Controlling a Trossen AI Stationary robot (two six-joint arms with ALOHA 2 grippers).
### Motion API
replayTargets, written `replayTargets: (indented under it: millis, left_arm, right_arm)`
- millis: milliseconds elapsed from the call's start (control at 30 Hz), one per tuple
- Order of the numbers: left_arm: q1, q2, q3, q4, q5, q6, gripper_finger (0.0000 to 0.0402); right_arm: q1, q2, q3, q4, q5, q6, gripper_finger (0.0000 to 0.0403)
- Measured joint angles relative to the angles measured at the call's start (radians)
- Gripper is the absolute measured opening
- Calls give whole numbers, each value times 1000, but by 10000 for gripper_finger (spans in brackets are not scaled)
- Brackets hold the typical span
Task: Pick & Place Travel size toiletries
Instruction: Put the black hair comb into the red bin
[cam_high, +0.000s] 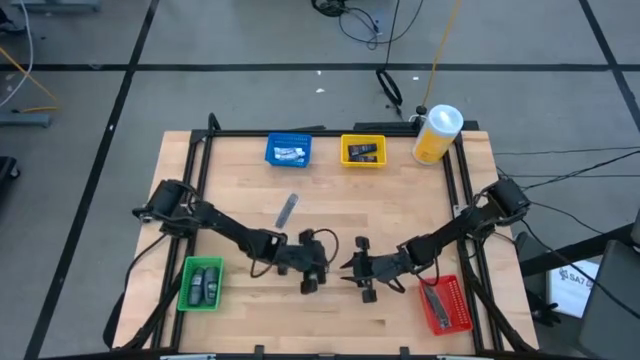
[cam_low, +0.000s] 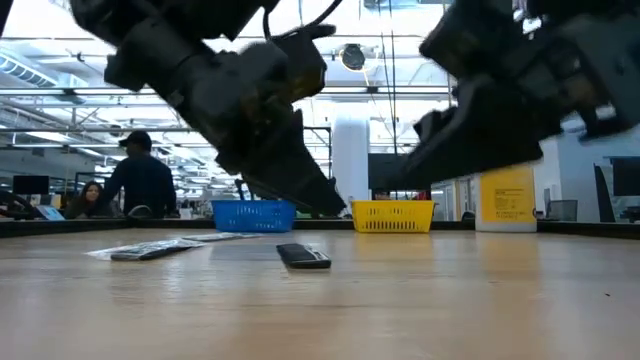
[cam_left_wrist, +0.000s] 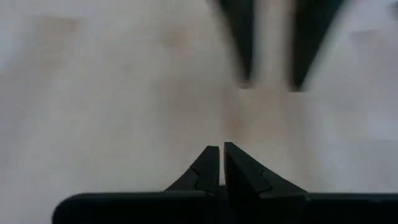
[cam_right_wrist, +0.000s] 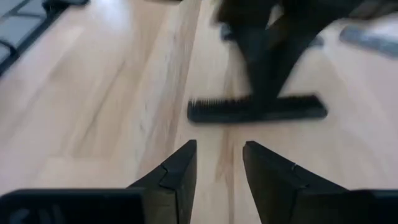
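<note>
A silver-grey tube lies flat on the wood, toward the far side from both grippers; in the low view it shows as a flat sachet. A small dark toiletry lies on the table under the two arms. My left gripper hovers at the table's near middle, shut and empty over bare wood. My right gripper faces it from the right, open and holding nothing. More dark toiletries lie in the green bin and the red bin.
A blue bin and a yellow bin stand at the far edge, beside a big yellow white-capped bottle. The green bin sits near left, the red bin near right. A black frame borders the table. People show in the room beyond.
</note>
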Motion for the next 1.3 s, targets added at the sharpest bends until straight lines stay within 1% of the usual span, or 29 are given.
replayTargets:
  millis: [33, 100, 167, 200, 367, 500, 567, 633, 700, 833, 933, 1033, 1133, 1200, 1300]
  left_arm:
    - [1, -9, 8, -69, -51, -12, 26]
    - [7, -15, 12, -186, -163, -64, 26]
    - [16, -12, 10, -241, -248, -120, 26]
    - [22, -14, 8, -264, -272, -136, 26]
    - [52, 10, -10, -259, -268, -163, 26]
    - [40, 11, -13, -285, -272, -173, 26]
    - [25, 10, -14, -298, -273, -177, 26]
    - [7, 10, -14, -313, -273, -184, 26]
    - [-12, 9, -15, -317, -258, -183, 26]
    - [-55, -2, -14, -301, -171, -183, 26]
    - [-84, -23, -15, -292, -127, -184, 26]
    - [-103, -53, -18, -264, -111, -182, 26]
    - [-118, -64, -16, -166, -113, -136, 26]
    - [-125, -54, -16, -93, -112, -91, 26]
    - [-125, -23, -17, 24, -96, -48, 26]
  right_arm:
    - [0, 8, -3, 9, -21, 1, 122]
    - [-2, 44, 2, 85, -78, 1, 119]
    - [-4, 91, 12, 170, -103, -4, 115]
    - [-6, 119, 21, 197, -120, -4, 112]
    - [-28, 230, 100, 262, -140, -4, 95]
    - [-48, 283, 151, 228, -141, 31, 80]
    - [-56, 286, 153, 191, -133, 52, 74]
    - [-57, 264, 153, 122, -103, 76, 67]
    - [-55, 217, 147, 14, -73, 83, 59]
    - [-48, 92, 129, -218, -59, 127, 46]
    - [-41, -2, 107, -312, -56, 196, 39]
    - [-24, -77, 57, -339, -58, 271, 37]
    - [-12, -144, -7, -346, -59, 338, 45]
    - [-19, -191, -49, -337, -62, 389, 60]
    - [-55, -256, -115, -339, -67, 449, 96]
